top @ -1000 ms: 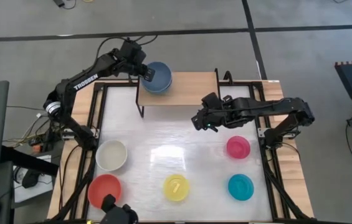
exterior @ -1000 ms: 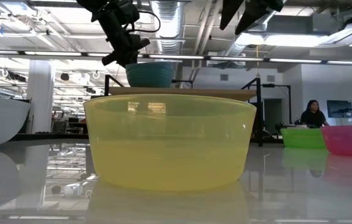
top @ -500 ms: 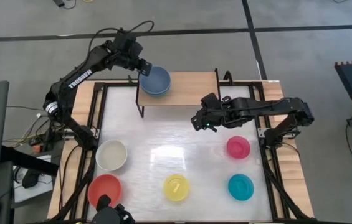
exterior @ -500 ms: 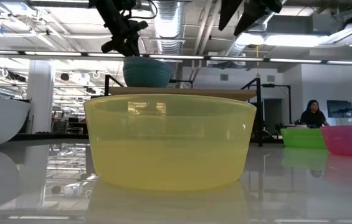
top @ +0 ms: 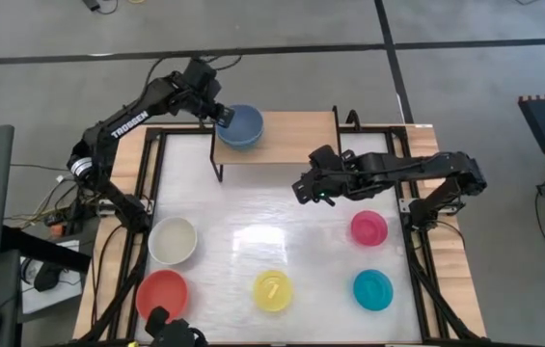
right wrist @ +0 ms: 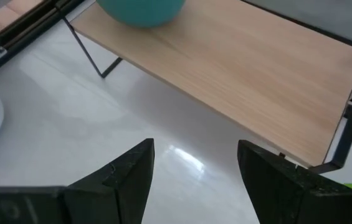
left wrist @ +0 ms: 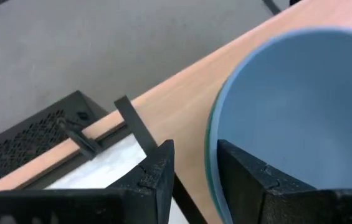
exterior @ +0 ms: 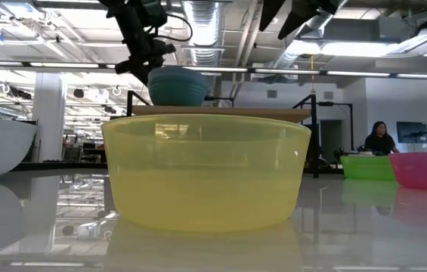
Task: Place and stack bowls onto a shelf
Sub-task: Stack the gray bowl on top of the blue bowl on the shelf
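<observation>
A blue bowl [top: 241, 125] sits nested in a teal bowl [right wrist: 141, 9] on the left end of the wooden shelf [top: 296, 135] at the table's far edge. My left gripper [top: 219, 114] is open at the blue bowl's left rim. One finger is inside the bowl and one outside. My right gripper [top: 301, 191] hangs open above the table in front of the shelf, with nothing between its fingers. White [top: 173, 240], red [top: 161, 294], yellow [top: 273, 291], pink [top: 368, 228] and cyan [top: 372, 289] bowls rest on the table. My left gripper straddles the blue bowl's left rim [left wrist: 213, 149], coming from the shelf's left end. A gap shows between the outer finger [left wrist: 157, 174] and the rim. Whether the inner finger [left wrist: 250, 180] touches the bowl's inner wall, I cannot tell. The bowl sits level on the shelf.
A lime green bowl [exterior: 368, 166] stands on the table at the right in the low view. The right part of the shelf top [right wrist: 244, 68] is bare wood. Black frame rails [top: 151, 183] run along the table's sides. A person [exterior: 379, 138] sits far off in the room.
My left gripper has opened and let go of the blue bowl's rim. The bowl has come down and now sits level on the shelf's left end.
</observation>
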